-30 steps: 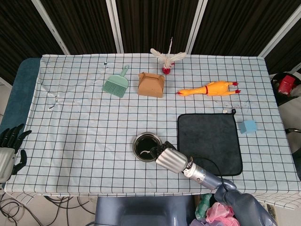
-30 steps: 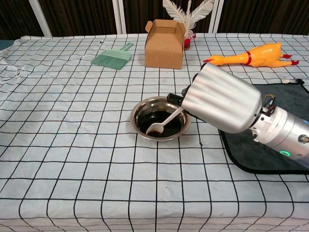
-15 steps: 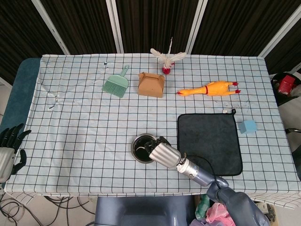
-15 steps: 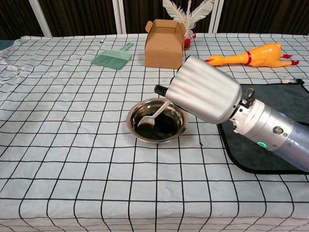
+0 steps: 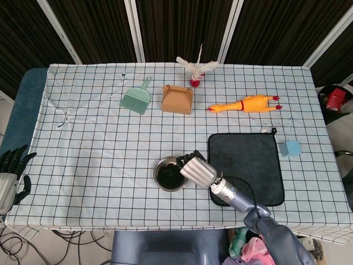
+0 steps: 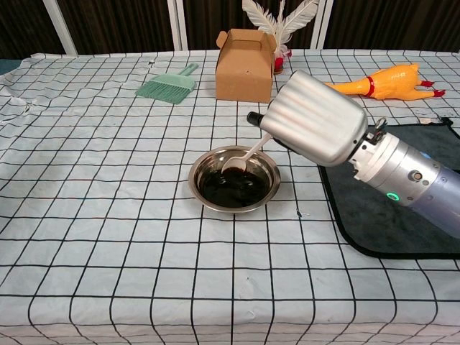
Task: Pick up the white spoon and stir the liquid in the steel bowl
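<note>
Spoon (image 6: pixel 241 157) swept forward in round steel bowl (image 6: pixel 267 191).

The spoon (image 6: pixel 243 156) dips into the bowl (image 6: pixel 233 180), left of the mat (image 5: pixel 245 160).

white spoon (image 6: pixel 243 156), steel bowl (image 6: pixel 233 180), black-checked tablecloth (image 6: pixel 108 215)

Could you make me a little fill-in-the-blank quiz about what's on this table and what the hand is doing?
1. The right hand holds a white ____ whose tip dips into the steel bowl.
2. The liquid in the bowl is ____ in colour.
3. The cardboard box stands between the green brush and the rubber ____.
4. The grey cloth lies on the bowl's ____ side in the head view.

Missing words: spoon; dark; chicken; right
</note>
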Robot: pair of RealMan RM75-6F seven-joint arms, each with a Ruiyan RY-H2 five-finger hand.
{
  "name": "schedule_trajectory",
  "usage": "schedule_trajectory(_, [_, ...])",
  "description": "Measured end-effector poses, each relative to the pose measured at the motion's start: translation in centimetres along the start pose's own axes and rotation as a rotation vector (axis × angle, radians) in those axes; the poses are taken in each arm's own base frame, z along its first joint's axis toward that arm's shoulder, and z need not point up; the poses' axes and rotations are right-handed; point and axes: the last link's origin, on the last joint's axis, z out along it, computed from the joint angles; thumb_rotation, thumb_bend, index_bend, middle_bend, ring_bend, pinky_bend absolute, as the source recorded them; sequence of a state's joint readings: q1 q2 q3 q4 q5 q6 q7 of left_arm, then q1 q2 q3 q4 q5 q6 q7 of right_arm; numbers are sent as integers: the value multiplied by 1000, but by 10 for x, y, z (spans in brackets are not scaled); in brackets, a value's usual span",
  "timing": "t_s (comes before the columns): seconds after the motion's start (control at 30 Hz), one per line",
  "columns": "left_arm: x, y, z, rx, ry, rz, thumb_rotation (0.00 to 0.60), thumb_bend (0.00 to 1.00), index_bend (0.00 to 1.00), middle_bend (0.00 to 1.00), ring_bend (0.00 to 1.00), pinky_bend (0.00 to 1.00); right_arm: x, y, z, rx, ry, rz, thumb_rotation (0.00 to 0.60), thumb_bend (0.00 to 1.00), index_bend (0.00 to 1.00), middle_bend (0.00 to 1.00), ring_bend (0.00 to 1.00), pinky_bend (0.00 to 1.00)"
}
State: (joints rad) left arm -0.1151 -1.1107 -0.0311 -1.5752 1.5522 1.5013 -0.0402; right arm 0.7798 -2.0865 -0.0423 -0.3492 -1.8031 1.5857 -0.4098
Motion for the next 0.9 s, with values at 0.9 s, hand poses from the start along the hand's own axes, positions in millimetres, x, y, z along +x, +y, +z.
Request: schedule_trajectory(0.9, [0,1,0,-6,2,14,600,731,153,3,0,0,12,-6,-9,69,11,90,600,448,670,831,961,1000])
